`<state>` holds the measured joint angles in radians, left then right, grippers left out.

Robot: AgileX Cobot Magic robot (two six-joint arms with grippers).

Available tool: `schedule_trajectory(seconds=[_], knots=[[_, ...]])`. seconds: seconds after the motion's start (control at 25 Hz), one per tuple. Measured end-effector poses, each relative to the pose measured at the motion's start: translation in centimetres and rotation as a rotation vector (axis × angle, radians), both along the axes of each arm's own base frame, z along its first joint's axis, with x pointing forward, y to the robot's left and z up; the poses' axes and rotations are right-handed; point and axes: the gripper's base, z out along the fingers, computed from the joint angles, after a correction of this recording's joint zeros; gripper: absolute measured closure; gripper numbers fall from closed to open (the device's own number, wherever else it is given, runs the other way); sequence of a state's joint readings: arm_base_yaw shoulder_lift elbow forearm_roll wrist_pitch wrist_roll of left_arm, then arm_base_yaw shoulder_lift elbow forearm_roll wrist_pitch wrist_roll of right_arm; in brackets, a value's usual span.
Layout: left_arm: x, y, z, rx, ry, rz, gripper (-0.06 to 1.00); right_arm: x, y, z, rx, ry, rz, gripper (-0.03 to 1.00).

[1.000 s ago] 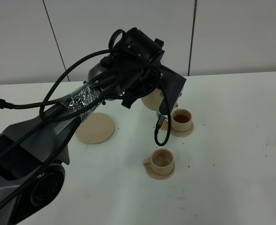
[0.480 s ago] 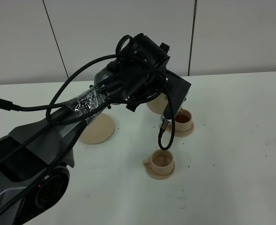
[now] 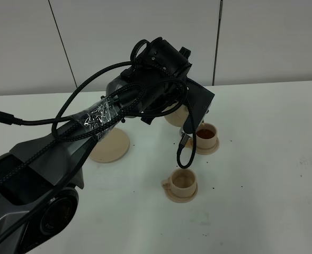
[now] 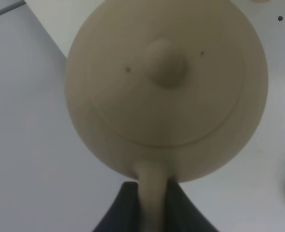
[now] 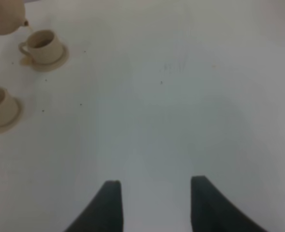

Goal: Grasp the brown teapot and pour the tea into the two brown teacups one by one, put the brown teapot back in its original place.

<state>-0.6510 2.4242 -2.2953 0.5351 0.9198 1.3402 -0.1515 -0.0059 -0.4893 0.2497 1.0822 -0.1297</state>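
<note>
Teacup, near (image 3: 180, 181): upright on its small saucer, interior pale and apparently empty.
Teapot saucer (image 3: 109, 144): wide, round and bare, to the left of both cups in the exterior view; judged to be the pot's return spot.
Teacup, far (image 3: 206, 133): on its own saucer, with brown tea visible inside.
Brown teapot (image 4: 166, 87): aloft with its lid seated, just above and beside the filled cup, spout toward it. Whether tea is running cannot be told.
Left gripper (image 4: 152, 193): clenched on the teapot's loop handle.
Right gripper (image 5: 154, 193): jaws parted, holding nothing, over bare table (image 5: 181, 96), well apart from the cups.
Step in hand: judged to be the first pour, at or near completion.
Next move: level the pot, carry it toward the empty cup, set the spout above its rim and tip gently. The lid may slip on a steep tilt.
</note>
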Motion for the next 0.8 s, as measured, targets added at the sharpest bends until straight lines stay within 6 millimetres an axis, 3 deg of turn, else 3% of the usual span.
schedule_trajectory(seconds=[0.8], knots=[[0.01,0.02,0.01,0.003,-0.002,0.000,0.77,0.00,0.00,0.00,0.000,0.000,0.000,0.64]])
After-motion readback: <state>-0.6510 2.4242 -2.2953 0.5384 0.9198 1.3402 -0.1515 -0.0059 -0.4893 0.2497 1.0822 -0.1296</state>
